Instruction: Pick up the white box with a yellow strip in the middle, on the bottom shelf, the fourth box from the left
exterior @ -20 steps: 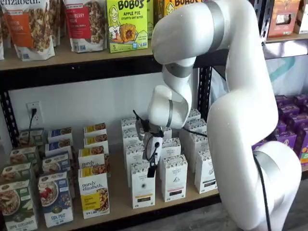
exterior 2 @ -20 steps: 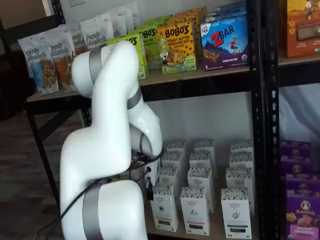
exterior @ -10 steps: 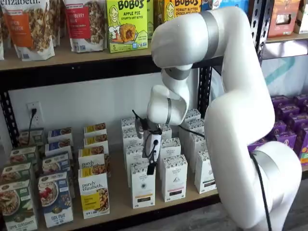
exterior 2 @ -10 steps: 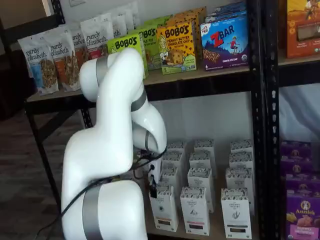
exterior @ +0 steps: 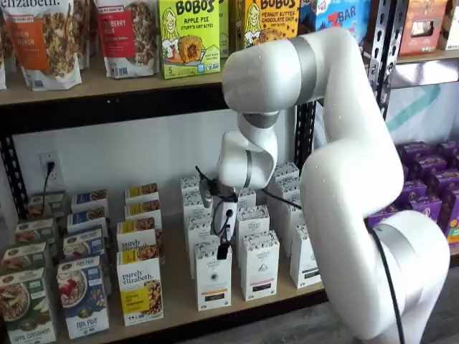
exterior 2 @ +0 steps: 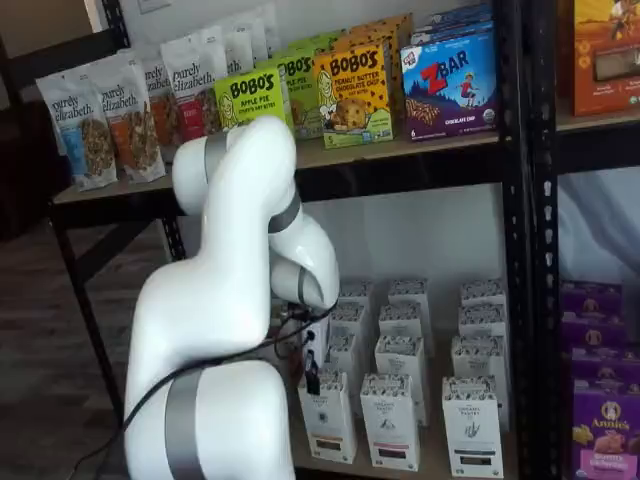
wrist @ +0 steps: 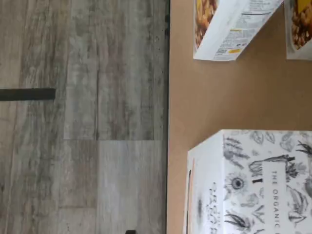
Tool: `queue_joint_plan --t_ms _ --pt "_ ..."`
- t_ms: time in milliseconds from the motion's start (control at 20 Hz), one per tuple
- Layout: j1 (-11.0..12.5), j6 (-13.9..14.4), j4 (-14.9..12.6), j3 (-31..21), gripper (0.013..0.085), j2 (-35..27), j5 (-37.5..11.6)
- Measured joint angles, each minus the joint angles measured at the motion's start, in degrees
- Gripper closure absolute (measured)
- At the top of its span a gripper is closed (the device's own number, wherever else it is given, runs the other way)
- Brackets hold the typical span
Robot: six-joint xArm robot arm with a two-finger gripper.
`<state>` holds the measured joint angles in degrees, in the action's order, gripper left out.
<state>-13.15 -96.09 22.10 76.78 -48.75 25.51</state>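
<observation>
Our tool (exterior: 223, 251) hangs just above the white box (exterior: 213, 277) at the front edge of the bottom shelf (exterior: 179, 301). It holds nothing, and we cannot see the gap, though its jaws likely stand wide. Like cartons crowd behind and beside; a skewed descent could clip the neighbouring carton (exterior: 259, 265) or tip ours forward off the shelf.
</observation>
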Motion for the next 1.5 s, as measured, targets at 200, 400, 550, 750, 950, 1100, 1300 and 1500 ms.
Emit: queue_joint_plan --t_ms 200,400,550,750,950,1100,1300,1500 --pt "0.6 1.2 -1.8 3.7 0.013 -2.8 0.8" --pt "1.1 2.2 -3.4 6.4 0.013 -4.9 1.3" --pt "1.4 2.8 -4.4 8.2 0.013 -6.4 1.8" --pt "1.8 3.7 -5.8 10.8 0.013 -8.6 2.2" --pt "2.0 5.1 -7.6 13.5 0.013 -10.6 3.5" --pt "2.0 6.3 -8.9 14.7 0.013 -11.7 4.2" --pt "1.7 7.5 -10.0 15.5 0.013 -12.6 4.7" --pt "1.5 7.5 -9.8 15.9 0.013 -13.2 4.9"
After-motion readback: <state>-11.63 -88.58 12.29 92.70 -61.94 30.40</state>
